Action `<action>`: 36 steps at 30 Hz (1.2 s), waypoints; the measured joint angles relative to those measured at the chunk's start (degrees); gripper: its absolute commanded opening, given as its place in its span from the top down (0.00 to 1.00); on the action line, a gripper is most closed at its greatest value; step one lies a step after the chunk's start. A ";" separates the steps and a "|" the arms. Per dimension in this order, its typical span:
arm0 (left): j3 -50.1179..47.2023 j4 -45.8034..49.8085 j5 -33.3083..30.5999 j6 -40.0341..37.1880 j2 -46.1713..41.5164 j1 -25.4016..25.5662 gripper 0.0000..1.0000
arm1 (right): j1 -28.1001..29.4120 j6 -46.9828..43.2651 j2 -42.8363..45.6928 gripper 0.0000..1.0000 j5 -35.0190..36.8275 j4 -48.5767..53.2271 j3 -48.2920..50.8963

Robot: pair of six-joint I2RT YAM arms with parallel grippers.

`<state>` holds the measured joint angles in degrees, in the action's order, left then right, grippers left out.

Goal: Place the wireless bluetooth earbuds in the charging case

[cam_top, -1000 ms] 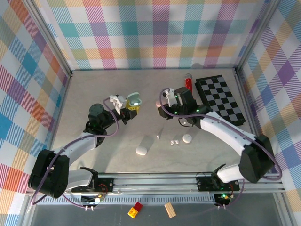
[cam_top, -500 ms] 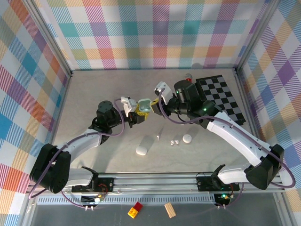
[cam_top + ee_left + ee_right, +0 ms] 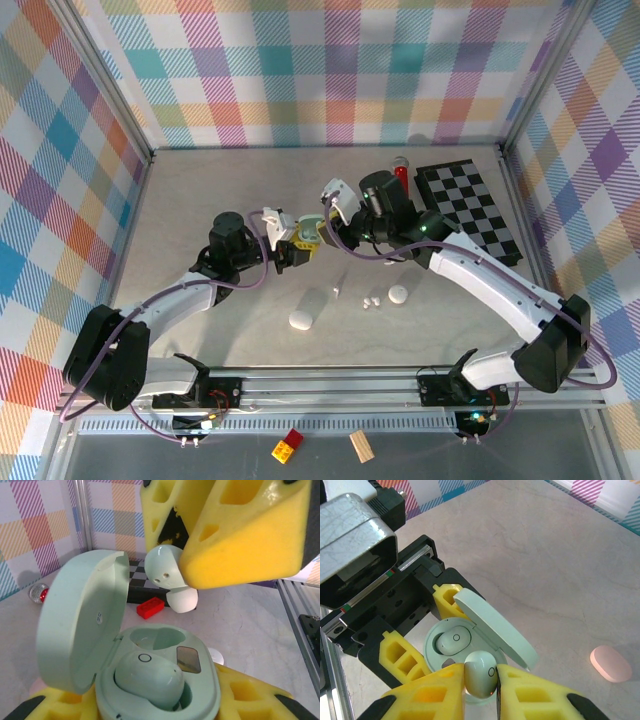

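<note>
Tiny, light, hard, slippery earbud (image 3: 479, 672), pinched on its round sides by right pincer (image 3: 481, 684). Left pincer (image 3: 299, 243) squeezing the open charging case (image 3: 495, 627). Hold gently, could pop out.

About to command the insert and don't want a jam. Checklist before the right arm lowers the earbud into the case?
1. Open lid on case: ok.
2. Hold of left gripper on case: ok, clamped.
3. Nothing in free slot beside seated earbud: ok.
4. Clamp of right gripper on held earbud: ok.
5. Gap between held earbud and case: ok, apart.
6. Turn of held earbud against free slot: cannot tell.
</note>
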<state>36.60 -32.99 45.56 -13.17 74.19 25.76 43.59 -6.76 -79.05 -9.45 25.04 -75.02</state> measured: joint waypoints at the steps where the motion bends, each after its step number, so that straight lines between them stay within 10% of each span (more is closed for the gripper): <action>1: 0.00 0.11 -0.02 0.00 0.00 0.04 0.75 | 0.00 0.00 -0.09 0.80 0.00 0.02 0.00; 23: 0.02 0.76 -0.96 -0.07 -0.94 0.09 0.75 | 0.00 -1.09 -2.03 0.79 1.03 1.70 0.00; 36: 0.07 1.40 -1.25 0.00 -1.20 0.09 0.75 | -0.44 1.99 -2.47 0.55 -2.05 2.29 -0.52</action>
<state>36.67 -31.59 44.31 -13.17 72.99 25.85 43.16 -4.78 -81.52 -11.51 27.33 -75.55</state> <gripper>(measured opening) 0.354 0.410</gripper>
